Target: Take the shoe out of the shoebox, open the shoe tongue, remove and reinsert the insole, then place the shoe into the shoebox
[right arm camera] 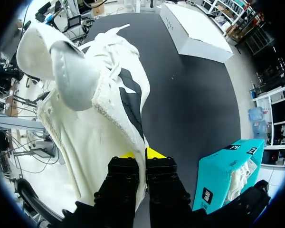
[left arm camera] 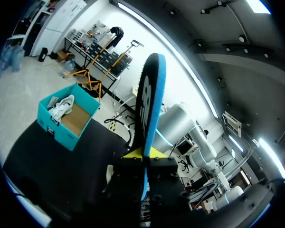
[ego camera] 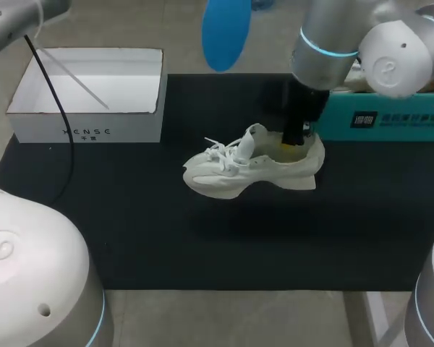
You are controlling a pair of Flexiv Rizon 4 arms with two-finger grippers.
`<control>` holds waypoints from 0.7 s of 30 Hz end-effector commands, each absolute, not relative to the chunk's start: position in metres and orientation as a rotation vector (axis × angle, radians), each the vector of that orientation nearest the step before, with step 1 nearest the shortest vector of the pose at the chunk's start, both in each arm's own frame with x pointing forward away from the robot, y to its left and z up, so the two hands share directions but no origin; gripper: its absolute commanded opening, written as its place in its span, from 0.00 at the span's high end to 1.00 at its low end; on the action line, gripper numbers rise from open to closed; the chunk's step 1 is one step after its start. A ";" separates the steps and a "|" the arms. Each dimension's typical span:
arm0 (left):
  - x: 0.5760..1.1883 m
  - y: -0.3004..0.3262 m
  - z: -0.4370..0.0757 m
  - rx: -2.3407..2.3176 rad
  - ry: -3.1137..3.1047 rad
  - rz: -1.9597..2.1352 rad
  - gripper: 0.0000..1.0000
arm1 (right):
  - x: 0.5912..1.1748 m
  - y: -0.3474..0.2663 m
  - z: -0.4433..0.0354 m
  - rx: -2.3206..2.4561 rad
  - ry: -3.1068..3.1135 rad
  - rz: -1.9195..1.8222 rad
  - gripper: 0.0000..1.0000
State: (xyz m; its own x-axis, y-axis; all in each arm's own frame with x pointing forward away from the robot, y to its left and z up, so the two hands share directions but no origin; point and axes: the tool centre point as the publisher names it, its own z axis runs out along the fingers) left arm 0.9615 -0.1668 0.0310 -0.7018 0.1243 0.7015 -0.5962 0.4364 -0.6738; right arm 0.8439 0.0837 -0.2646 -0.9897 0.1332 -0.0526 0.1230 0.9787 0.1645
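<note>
Head view: blue insole (ego camera: 226, 32) is pinched shut in left gripper (left arm camera: 145, 153); sneaker (ego camera: 249, 172) is clamped at its heel by right gripper (right arm camera: 142, 154). The insole could be buckled by misaligned reinsertion.

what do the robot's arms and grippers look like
Both the left arm and right arm are rounded white and silver-grey links with thin light-blue rings at the joints. A black cable hangs from the left arm. The left gripper and right gripper are black and blocky, with bright yellow tips.
</note>
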 end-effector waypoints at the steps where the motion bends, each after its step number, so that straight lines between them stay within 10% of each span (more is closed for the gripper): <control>1: 0.962 -0.166 0.031 0.395 -1.991 1.311 1.00 | 0.845 0.081 -0.260 0.197 3.065 0.255 1.00; 21: 0.962 -0.166 0.031 0.395 -1.991 1.311 1.00 | 0.840 0.067 -0.263 0.787 2.934 0.344 1.00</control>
